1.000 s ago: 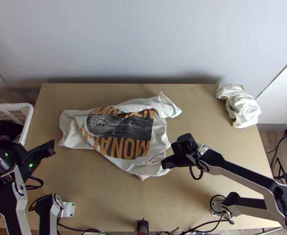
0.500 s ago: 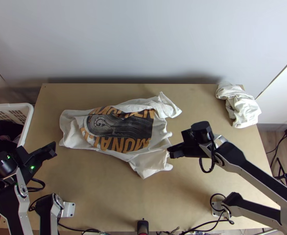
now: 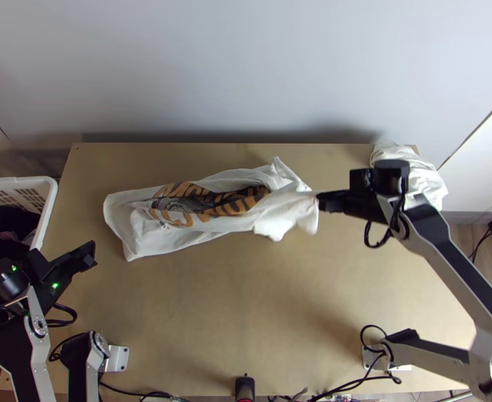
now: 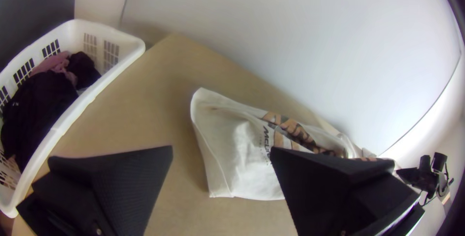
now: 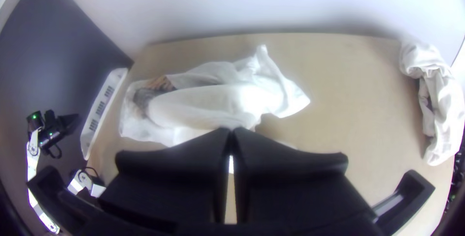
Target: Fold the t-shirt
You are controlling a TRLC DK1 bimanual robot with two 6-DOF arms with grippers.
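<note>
Left gripper [image 3: 90, 253] spread wide, right gripper [image 3: 319, 201] with fingers [image 5: 193, 161] seemingly pressed together

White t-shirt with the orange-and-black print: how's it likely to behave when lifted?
Likely floppy: the t-shirt hangs in soft folds from the right gripper. Probably prone to bunching too, since creases break up its print.

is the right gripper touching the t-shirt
Touching. The top view shows the t-shirt stretched up to the right gripper, meeting its fingertips without a gap.

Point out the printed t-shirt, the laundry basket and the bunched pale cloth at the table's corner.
T-shirt [image 3: 212, 210]: top view, on its printed part.
Laundry basket [image 4: 91, 95]: left wrist view, on its white rim.
Bunched cloth [image 5: 441, 107]: right wrist view, on its crumpled middle.
</note>
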